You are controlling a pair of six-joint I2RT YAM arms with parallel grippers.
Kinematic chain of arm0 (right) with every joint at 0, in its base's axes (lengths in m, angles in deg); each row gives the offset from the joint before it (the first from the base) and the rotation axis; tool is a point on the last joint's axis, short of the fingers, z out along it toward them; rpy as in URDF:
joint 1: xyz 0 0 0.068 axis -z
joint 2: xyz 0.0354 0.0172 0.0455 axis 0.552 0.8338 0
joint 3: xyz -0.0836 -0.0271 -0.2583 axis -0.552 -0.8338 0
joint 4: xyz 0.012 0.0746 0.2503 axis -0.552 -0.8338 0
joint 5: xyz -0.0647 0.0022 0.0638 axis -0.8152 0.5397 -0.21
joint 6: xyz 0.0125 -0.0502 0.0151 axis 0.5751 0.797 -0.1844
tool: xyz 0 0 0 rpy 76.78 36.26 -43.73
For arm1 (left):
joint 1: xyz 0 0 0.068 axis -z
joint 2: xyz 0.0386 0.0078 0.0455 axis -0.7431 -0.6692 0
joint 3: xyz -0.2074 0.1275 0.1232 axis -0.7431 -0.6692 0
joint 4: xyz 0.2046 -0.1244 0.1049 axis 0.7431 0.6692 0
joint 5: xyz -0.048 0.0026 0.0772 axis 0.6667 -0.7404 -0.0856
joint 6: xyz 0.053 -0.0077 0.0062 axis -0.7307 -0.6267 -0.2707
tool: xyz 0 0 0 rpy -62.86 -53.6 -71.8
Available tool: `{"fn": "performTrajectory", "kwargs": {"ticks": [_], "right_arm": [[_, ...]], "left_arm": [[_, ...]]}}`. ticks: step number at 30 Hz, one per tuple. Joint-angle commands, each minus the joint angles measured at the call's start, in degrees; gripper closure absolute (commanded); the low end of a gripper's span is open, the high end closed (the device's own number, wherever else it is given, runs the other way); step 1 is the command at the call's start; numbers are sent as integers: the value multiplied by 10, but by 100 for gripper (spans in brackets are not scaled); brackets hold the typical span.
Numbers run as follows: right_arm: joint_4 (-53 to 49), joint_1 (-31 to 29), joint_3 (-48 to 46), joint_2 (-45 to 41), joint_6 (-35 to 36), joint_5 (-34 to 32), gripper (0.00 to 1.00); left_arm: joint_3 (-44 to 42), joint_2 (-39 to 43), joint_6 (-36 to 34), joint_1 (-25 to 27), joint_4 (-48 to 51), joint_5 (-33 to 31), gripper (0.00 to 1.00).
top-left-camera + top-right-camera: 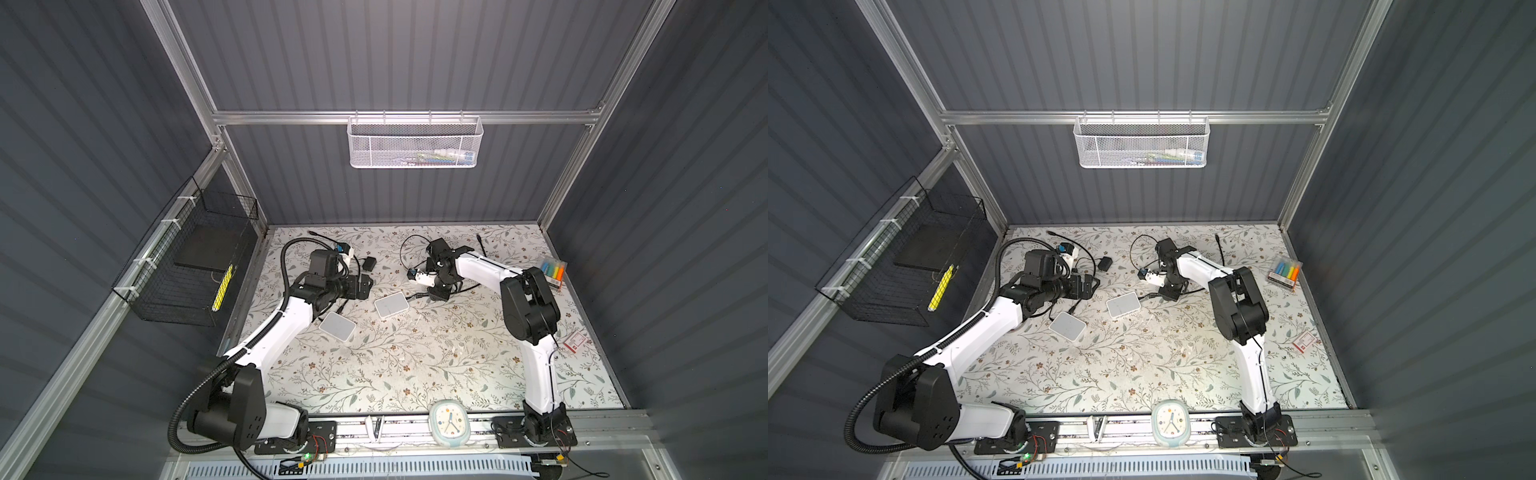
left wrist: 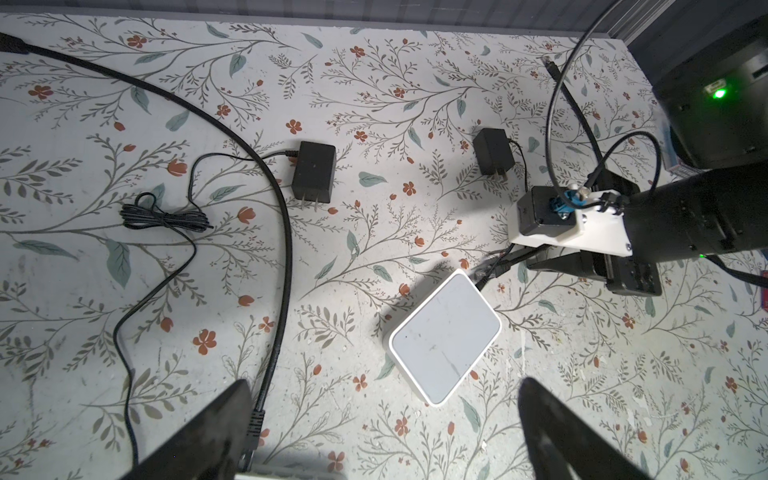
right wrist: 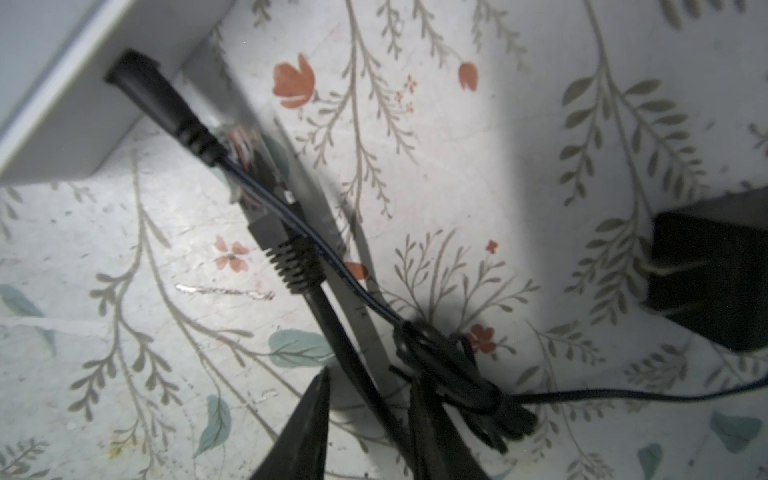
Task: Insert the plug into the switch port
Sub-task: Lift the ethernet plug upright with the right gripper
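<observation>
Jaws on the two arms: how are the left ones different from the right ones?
The left gripper has its jaws wide apart, holding nothing. The right gripper has its jaws closer together, with a black cable running between them. Both are black and point down at the flowered table.

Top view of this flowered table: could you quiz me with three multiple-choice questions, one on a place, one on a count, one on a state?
1. Where is the clock? A) back corner B) on the front rail C) mid-table
2. How many white boxes lie on the table? A) one B) two C) four
3. The left gripper is: A) wide open B) half shut C) shut tight
Answers: 1 B, it sits on the rail; 2 B, two lie there; 3 A, its fingers stand far apart.
</observation>
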Motion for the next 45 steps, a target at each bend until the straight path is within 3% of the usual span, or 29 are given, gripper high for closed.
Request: {"fn": "performTrajectory", "kwargs": {"ticks": [1,6,10,20,27,37,45], "right_arm": [[-35,-2,-7,34,8,6,68],[-57,-5,-9,23,-3,12,82],[-50,-7,-61,-36,-30,15,93],[-53,-11,-173,-173,-58,-6,97],[-3,-20,-180,-206,-55,9,98],[53,-64,-162,-212,-81,53,99],[78,-89,-173,-232,-99,77,99]], "left_arm": [[-2,11,-5,-3,1,6,0],[-5,19,-4,-3,2,9,0],[-14,26,-1,-2,-4,9,0],[-24,20,14,-2,-29,30,0],[-34,16,41,-2,-56,62,0],[-67,-33,127,-1,-163,205,28],[-50,-80,112,-1,-164,250,47]]}}
